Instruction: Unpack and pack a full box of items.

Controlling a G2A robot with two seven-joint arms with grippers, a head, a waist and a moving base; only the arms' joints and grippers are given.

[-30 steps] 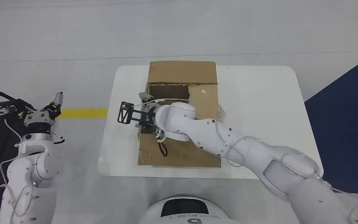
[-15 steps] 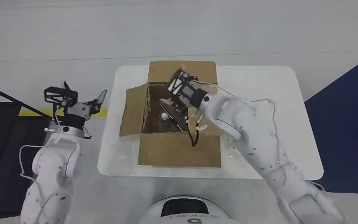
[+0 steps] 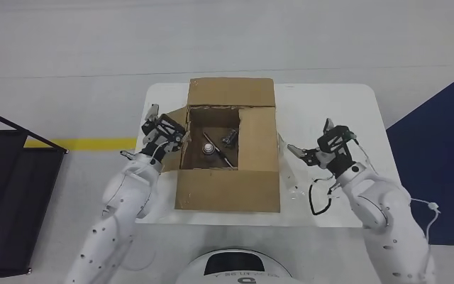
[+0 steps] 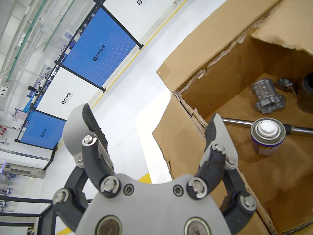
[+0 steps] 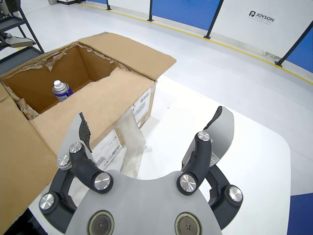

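Left gripper (image 4: 150, 113) and right gripper (image 5: 151, 114): jaws apart, empty. Clear the torn rim of the brown cardboard box (image 3: 223, 190), then lower your left straight onto the white-capped blue can (image 4: 266, 136).

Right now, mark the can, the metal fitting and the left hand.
can (image 4: 267, 136), left wrist view, on the front edge of its metal top.
metal fitting (image 4: 267, 99), left wrist view, on its ribbed body.
left hand (image 4: 150, 113), left wrist view, midway between its open fingertips.
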